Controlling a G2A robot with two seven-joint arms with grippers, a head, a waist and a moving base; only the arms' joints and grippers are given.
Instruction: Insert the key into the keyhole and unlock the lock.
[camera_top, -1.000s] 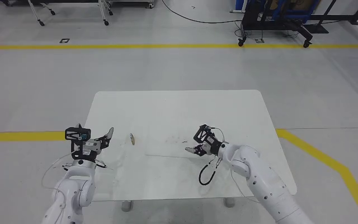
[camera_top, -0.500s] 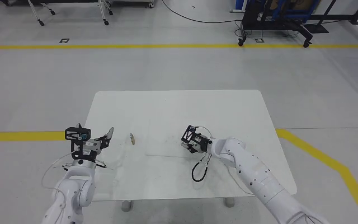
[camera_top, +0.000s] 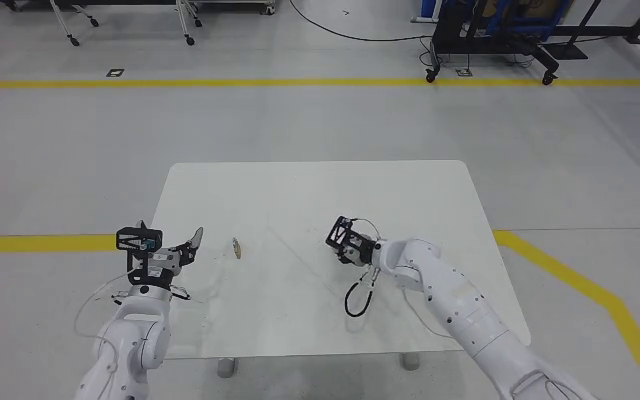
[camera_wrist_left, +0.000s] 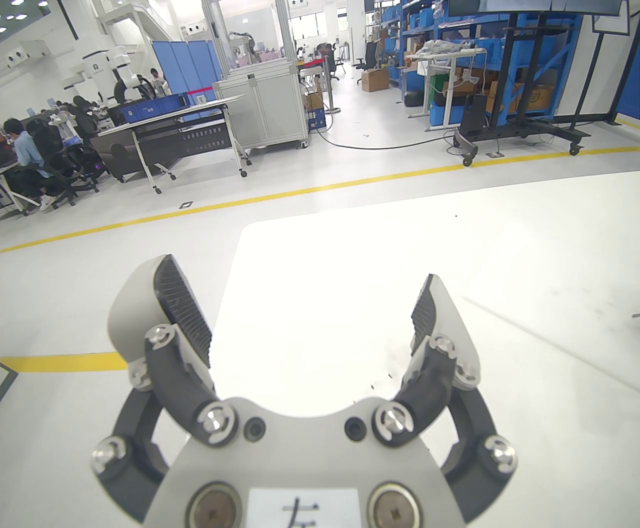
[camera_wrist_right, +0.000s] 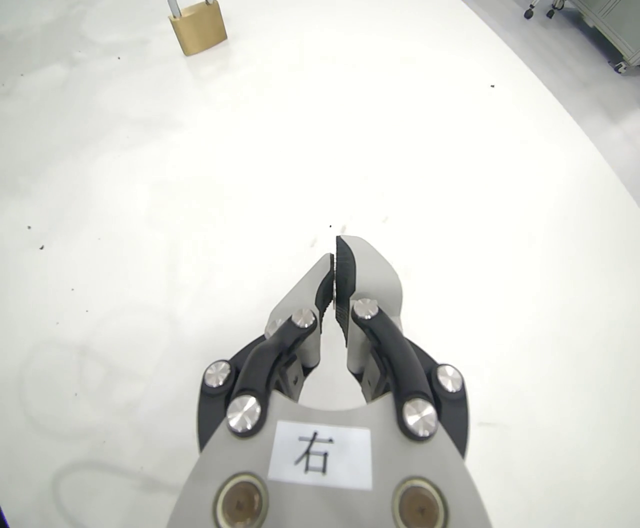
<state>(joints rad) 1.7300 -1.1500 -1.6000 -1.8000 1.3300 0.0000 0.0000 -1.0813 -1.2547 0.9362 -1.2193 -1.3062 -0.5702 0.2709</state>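
Note:
A small brass padlock (camera_top: 236, 247) lies on the white table (camera_top: 400, 190), left of centre; its body and steel shackle also show in the right wrist view (camera_wrist_right: 199, 31). My right gripper (camera_top: 339, 239) is near the table's middle, well to the right of the padlock. It is shut (camera_wrist_right: 334, 247), and a thin silver sliver, apparently the key (camera_wrist_right: 333, 289), is pinched between its pads. Most of the key is hidden. My left gripper (camera_top: 181, 248) sits at the table's left edge, open (camera_wrist_left: 300, 290) and holding nothing, a short way left of the padlock.
A black cable (camera_top: 358, 298) loops from the right arm over the table's front part. Small dark specks (camera_wrist_right: 40, 246) dot the tabletop. Around the table is grey floor with yellow lines (camera_top: 300, 82), and wheeled stands are far behind.
My right gripper has moved left and away from the table's front edge, toward the padlock's side, and closed. The left arm and the padlock have not moved.

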